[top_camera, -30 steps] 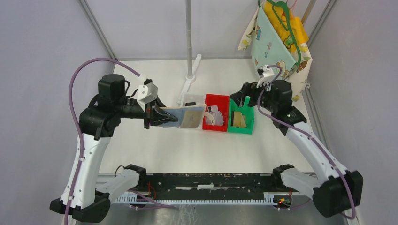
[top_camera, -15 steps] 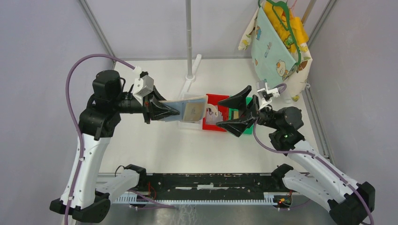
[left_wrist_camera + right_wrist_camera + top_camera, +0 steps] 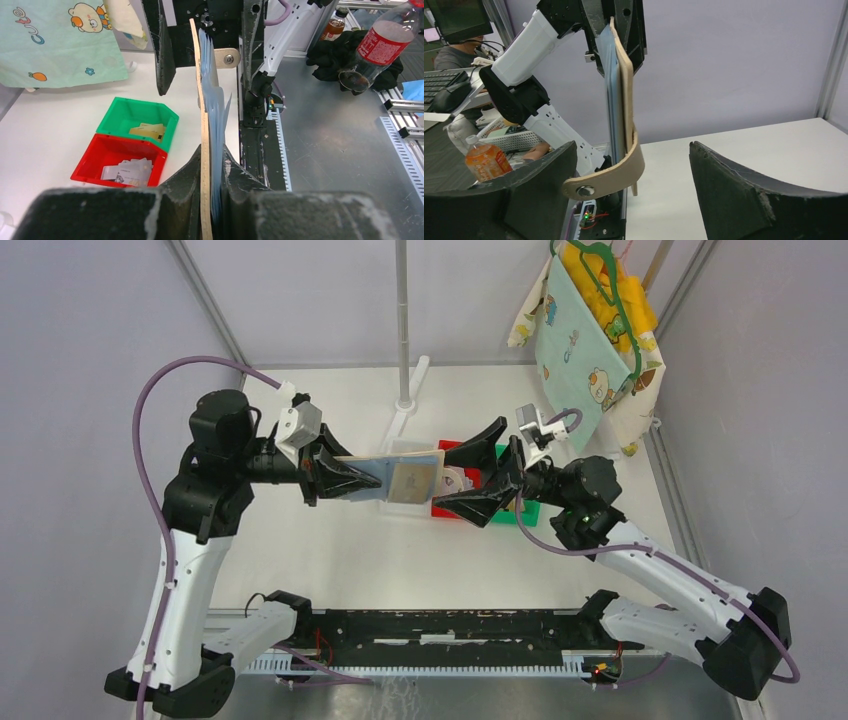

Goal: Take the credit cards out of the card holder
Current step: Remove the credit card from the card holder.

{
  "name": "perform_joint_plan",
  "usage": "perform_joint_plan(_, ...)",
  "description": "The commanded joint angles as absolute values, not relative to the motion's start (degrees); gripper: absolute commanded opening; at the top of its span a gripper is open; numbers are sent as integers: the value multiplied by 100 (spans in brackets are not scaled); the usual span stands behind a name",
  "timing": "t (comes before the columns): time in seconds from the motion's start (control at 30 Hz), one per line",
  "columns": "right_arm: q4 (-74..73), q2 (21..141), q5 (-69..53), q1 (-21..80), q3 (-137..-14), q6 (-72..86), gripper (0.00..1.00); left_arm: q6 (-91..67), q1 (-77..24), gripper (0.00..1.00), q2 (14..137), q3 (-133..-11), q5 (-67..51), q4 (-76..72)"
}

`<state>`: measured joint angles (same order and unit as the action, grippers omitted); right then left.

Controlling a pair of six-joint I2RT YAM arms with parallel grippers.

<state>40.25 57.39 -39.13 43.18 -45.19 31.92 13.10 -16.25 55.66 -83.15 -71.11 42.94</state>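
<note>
card holder (image 3: 405, 480): tan outside | blue-grey pockets (image 3: 216, 107) inside | snap strap (image 3: 610, 176) loose

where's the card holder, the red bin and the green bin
card holder (image 3: 408, 481), top external view, on its tan panel
red bin (image 3: 102, 150), left wrist view, on its inner floor
green bin (image 3: 125, 111), left wrist view, on its inner floor
</note>
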Motion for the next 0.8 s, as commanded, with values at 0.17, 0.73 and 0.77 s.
perform_joint_plan(0.17, 4364, 5874, -3713, 4403, -4904, 3149, 68, 929, -1644, 2, 5464, -8641, -7534, 3980)
perform_joint_plan(0.73, 4304, 5930, -3763, 4510, -4942, 3064, 53, 852, -1638, 2, 5478, -8685, -7651, 3970)
perform_joint_plan(0.77, 4277, 5948, -3758, 4532, -4960, 3024, 53, 849, -1643, 2, 5479, -8690, -7661, 3972)
